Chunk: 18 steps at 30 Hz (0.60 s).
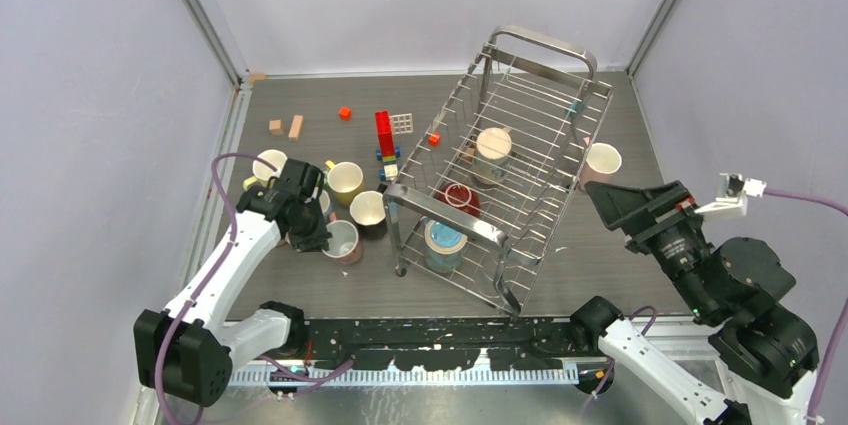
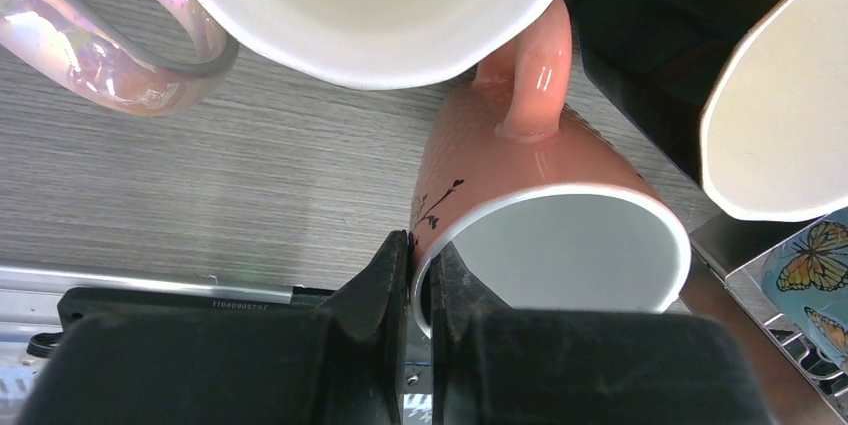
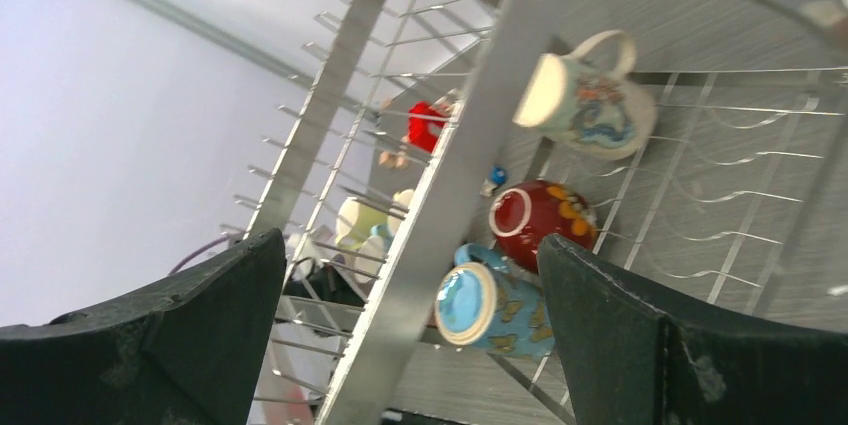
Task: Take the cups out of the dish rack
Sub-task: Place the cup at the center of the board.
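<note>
Inside the dish rack (image 1: 450, 217) three cups (image 1: 460, 197) remain; several stand outside. The left gripper (image 2: 420, 275) pinches a pink mug (image 2: 540, 195) by its rim; the right gripper (image 3: 408, 245) gapes empty.

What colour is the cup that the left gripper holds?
The cup is salmon pink, white inside; clearest in the left wrist view.

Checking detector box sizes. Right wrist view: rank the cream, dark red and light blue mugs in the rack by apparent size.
1. cream mug
2. light blue mug
3. dark red mug, only a little smaller than the blue one

Their distances from the camera differ, so this ranks apparent size only.
</note>
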Available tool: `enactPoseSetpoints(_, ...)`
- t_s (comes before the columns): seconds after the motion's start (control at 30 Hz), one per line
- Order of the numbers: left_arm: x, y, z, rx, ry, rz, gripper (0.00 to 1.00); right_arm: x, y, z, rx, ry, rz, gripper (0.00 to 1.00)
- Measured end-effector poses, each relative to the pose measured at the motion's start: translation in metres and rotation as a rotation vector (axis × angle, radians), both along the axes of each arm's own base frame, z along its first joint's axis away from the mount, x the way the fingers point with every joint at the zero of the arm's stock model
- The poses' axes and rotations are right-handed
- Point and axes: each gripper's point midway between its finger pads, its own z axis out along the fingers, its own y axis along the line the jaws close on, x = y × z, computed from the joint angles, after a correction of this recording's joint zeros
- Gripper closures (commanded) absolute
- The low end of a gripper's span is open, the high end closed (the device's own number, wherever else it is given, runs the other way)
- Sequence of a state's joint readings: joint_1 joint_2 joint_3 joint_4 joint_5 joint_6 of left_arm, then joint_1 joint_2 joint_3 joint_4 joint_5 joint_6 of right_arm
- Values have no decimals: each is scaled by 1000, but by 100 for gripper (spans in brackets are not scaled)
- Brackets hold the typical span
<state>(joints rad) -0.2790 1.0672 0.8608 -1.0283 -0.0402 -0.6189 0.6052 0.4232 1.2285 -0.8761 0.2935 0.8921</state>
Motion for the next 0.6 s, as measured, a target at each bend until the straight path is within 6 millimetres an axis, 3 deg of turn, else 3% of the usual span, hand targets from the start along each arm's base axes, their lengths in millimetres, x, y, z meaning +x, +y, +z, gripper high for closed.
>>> enactPoseSetpoints(0.17, 0, 0, -1, 1, 4, 0, 91, -12, -34, -18, -27, 29, -119, 0)
enactPoseSetpoints(0.3, 0, 0, -2, 3, 7, 1, 91, -19, -49, -34, -42, 60, -174, 0)
enactPoseSetpoints(0.43, 0, 2, -3, 12, 13, 3, 91, -18, -50, -61, -60, 118, -189, 0)
enactPoseSetpoints(0.6, 0, 3, -4, 22, 11, 7, 88, -9, -37, -107, -86, 218, -167, 0)
